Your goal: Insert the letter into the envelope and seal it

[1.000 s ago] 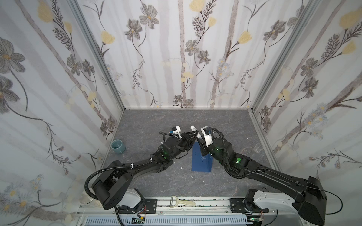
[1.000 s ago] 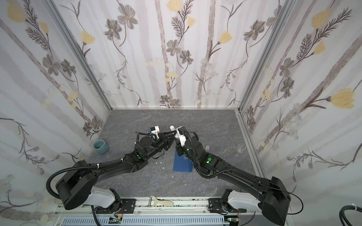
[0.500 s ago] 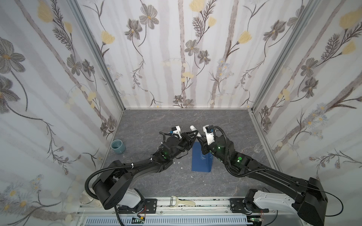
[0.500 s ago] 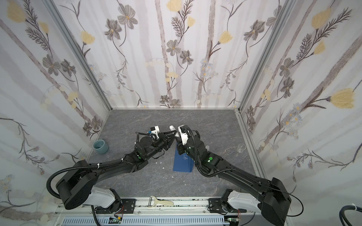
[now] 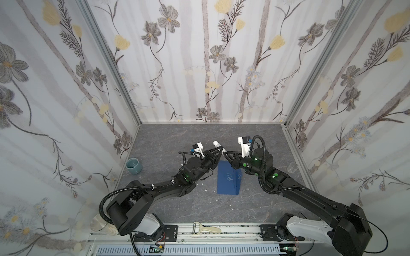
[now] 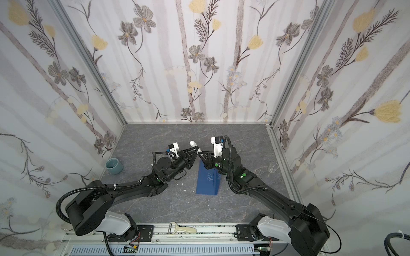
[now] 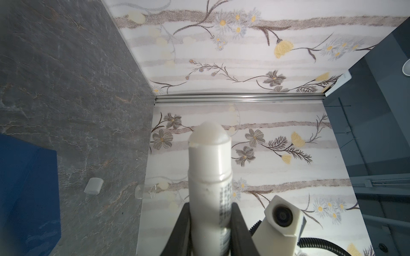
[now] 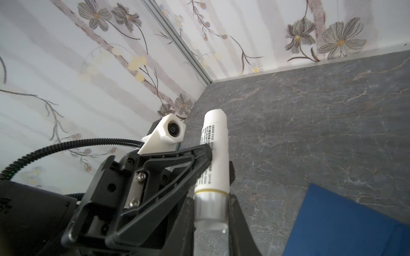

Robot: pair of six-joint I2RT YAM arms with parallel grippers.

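Two arms meet over the middle of the grey stone-patterned table (image 5: 177,137), and between them is one white glue stick (image 5: 216,144), held off the surface with its uncapped end pointing toward the back wall. The left gripper (image 7: 210,212) is clamped on the stick's printed barrel, one black finger pressed against each side. The right gripper (image 8: 210,206) is closed on the same stick lower down, its jaws pinching the silver and clear base. Both grippers therefore hold a single object, and their tips nearly touch in both top views. One dark blue envelope (image 5: 228,179) lies flat on the table just in front of the grippers. Its long side runs toward the back wall, a pale mark shows near its centre, and its far right corner is hidden by the right arm. One white cap (image 7: 93,185) lies on the table to the right of the envelope. One blue-grey cup (image 5: 134,166) stands near the left wall, and one small clear glass (image 5: 293,167) stands near the right wall, well apart from it. One pale-handled peeler (image 5: 205,229) rests on the front rail. A few tiny white scraps (image 5: 205,190) dot the table left of the envelope, too small to count with certainty.
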